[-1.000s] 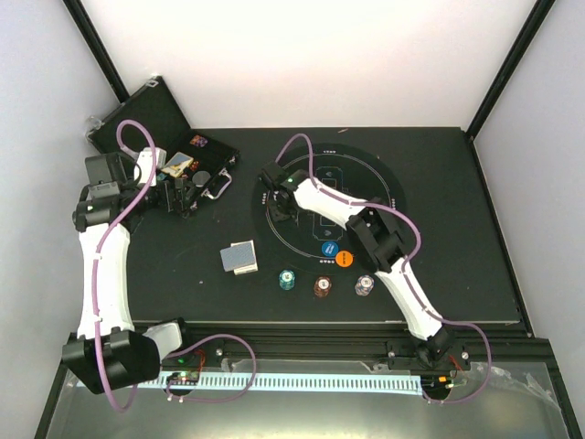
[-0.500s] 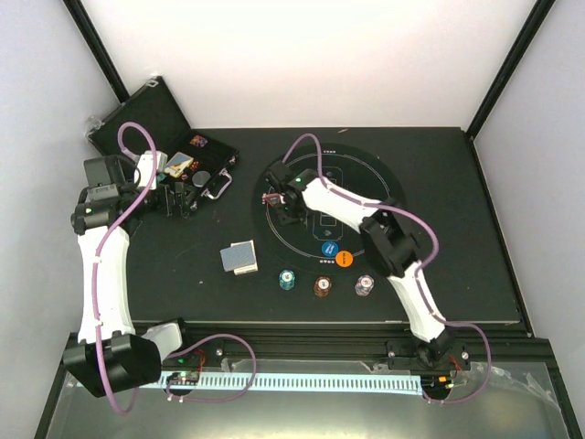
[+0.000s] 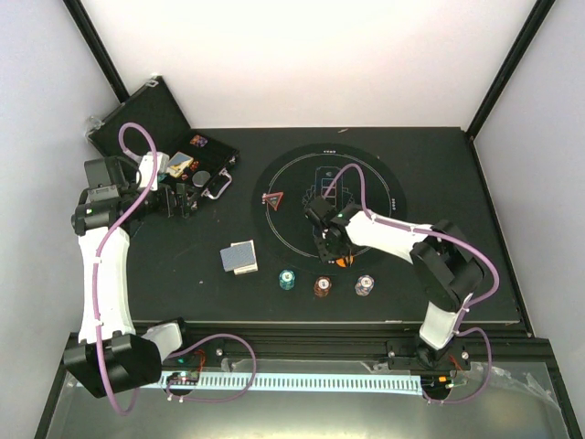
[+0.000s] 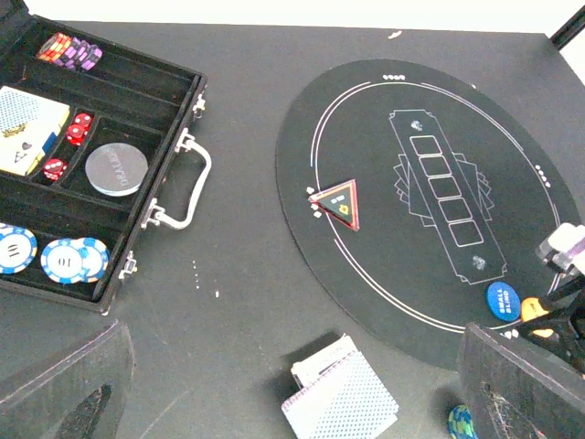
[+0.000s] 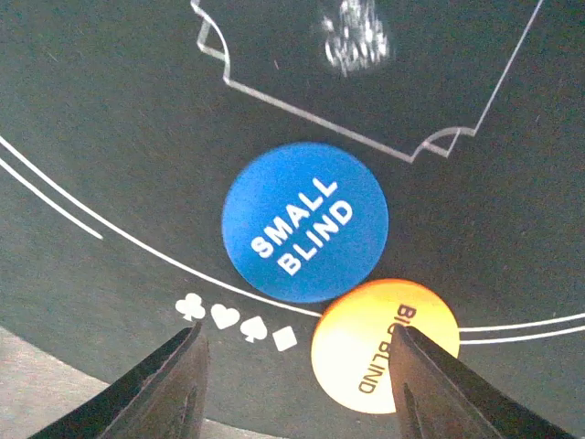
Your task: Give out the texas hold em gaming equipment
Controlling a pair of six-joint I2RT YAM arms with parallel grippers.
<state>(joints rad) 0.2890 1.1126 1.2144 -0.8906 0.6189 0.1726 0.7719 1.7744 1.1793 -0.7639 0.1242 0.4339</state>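
In the right wrist view, my right gripper (image 5: 297, 370) is open, low over the mat's near rim. The orange disc (image 5: 384, 346) lies partly under its right finger (image 5: 434, 389), with the blue disc (image 5: 306, 222) just beyond. In the top view the right gripper (image 3: 331, 245) covers the blue disc. The red triangle marker (image 3: 272, 198) (image 4: 336, 203) lies free on the mat's left rim. The playing cards (image 3: 239, 258) (image 4: 343, 398) sit left of the mat. Teal (image 3: 288, 278), brown-red (image 3: 322, 286) and white-grey (image 3: 365, 285) chips stand in a row. My left gripper (image 3: 183, 199) (image 4: 292, 366) is open and empty.
The round black printed mat (image 3: 366, 178) covers the table's middle. The open black case (image 3: 146, 114) (image 4: 196, 87) stands at the back left and holds chips (image 4: 55, 258), red dice (image 4: 73, 137), cards (image 4: 27, 128) and a silver disc (image 4: 116, 167).
My right gripper opened and left the red triangle marker on the mat's left rim. It then swung back toward the near rim, over the blue and orange discs. The left arm stayed still.
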